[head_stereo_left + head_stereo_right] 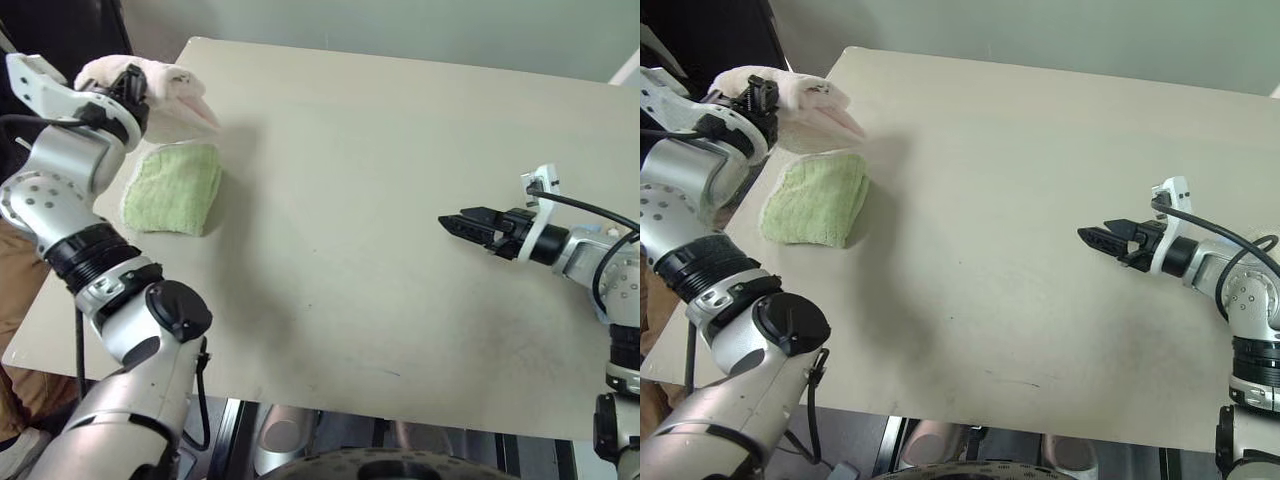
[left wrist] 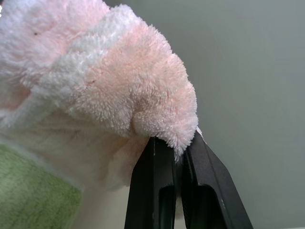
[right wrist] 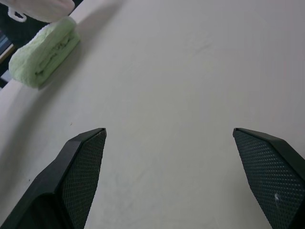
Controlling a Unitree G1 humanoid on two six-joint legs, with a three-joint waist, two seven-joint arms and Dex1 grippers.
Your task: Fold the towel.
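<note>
Jaws of the left gripper point(image 2: 177, 150) are clamped on the bunched pink towel point(image 1: 170, 95), held above the green towel point(image 1: 175, 187); the right gripper point(image 3: 169, 138) stands wide, empty, well apart. Judged step: carrying a folded bundle. Next calls for setting it down.

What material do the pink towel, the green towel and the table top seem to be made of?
The pink towel looks like soft terry cloth: fluffy pile, white hem band. The green towel, folded, looks like terry too, with a looped, nubby surface. The table top seems a matte beige laminate or painted board; smooth, faintly scuffed, exact material unclear.
</note>
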